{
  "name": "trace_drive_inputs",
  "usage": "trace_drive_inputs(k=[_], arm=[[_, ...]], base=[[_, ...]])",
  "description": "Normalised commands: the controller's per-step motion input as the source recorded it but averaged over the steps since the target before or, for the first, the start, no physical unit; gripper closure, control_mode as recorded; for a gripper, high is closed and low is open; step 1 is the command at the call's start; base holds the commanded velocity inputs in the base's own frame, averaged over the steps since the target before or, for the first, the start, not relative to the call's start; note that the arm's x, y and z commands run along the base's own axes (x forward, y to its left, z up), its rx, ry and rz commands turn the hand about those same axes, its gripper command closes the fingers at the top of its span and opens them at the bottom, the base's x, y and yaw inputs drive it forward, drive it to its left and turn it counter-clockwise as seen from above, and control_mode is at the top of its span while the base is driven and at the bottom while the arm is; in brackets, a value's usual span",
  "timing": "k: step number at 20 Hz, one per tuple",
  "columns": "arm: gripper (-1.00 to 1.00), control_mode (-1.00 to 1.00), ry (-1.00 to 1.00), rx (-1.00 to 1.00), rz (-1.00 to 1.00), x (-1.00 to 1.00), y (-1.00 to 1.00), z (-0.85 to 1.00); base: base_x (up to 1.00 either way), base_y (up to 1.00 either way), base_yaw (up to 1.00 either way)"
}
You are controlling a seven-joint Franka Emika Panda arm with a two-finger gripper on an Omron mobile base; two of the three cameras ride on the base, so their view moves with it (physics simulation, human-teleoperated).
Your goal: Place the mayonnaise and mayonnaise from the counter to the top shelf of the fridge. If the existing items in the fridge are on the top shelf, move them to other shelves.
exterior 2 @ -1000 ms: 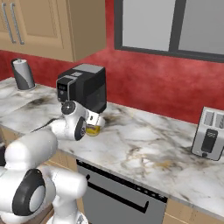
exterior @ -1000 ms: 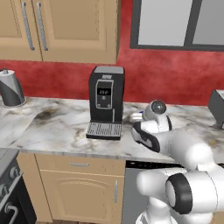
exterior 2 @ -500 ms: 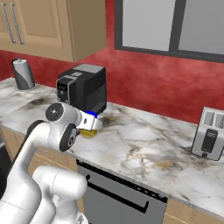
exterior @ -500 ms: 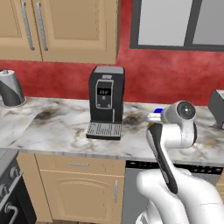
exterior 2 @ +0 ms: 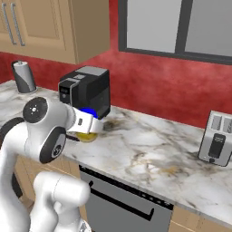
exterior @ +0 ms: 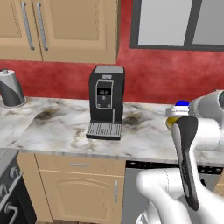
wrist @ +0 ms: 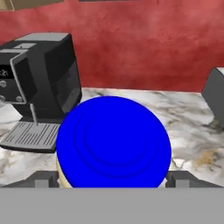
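We note the gripper (wrist: pixel 113 178) clamped on the mayonnaise (wrist: pixel 113 143) (blue lid facing us), right of the coffee machine (exterior: pixel 106 102), above the counter (exterior 2: pixel 149 158).

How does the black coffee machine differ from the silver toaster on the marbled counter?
The black coffee machine is dark and boxy, with a small display and a grated drip tray; the silver toaster is pale metal with top slots and a dark front lever. The machine looks taller than the toaster. It stands close to the blue-lidded jar; the toaster stands apart at the counter's far end. Both sit upright on the marbled counter against the red wall.
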Motion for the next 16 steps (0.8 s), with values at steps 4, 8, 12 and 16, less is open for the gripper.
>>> trace_drive_inputs(k=[4, 8, 12, 16], arm=[[1.0, -1.0, -0.02, 0.0, 0.01, -0.95, 0.0, 0.8], [1.0, -1.0, -0.02, 0.0, 0.0, -0.22, 0.0, 0.05], [1.0, -1.0, 0.0, 0.0, 0.0, -0.3, -0.09, 0.0], [1.0, 1.0, 0.0, 0.0, 0.0, 0.0, 0.0, 0.0]], base=[[0.0, 0.0, 0.0], [0.0, 0.0, 0.0], [0.0, 0.0, 0.0], [-1.0, -0.92, 0.0]])
